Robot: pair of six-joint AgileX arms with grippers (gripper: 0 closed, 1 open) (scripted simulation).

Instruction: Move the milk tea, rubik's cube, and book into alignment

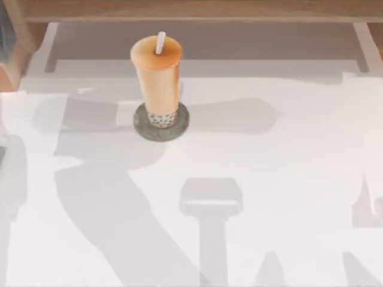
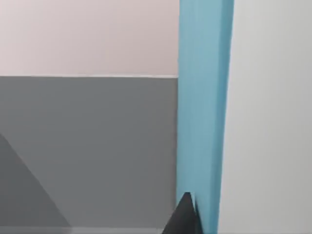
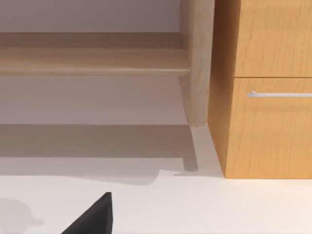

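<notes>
The milk tea, a tall clear cup of orange-tan drink with a white straw and dark pearls at its base, stands upright at the table's back, left of centre. It rests on a flat round grey disc. The rubik's cube and the book are out of view. A dark tip of my left gripper sits at the edge of the left wrist view, against a tall light-blue upright band; I cannot tell what that band is. A dark tip of my right gripper hangs above the white table, away from the cup.
A wooden shelf rail runs along the back of the white table. Arm shadows fall across the tabletop. In the right wrist view a wooden cabinet with a metal drawer handle stands beside a wooden post.
</notes>
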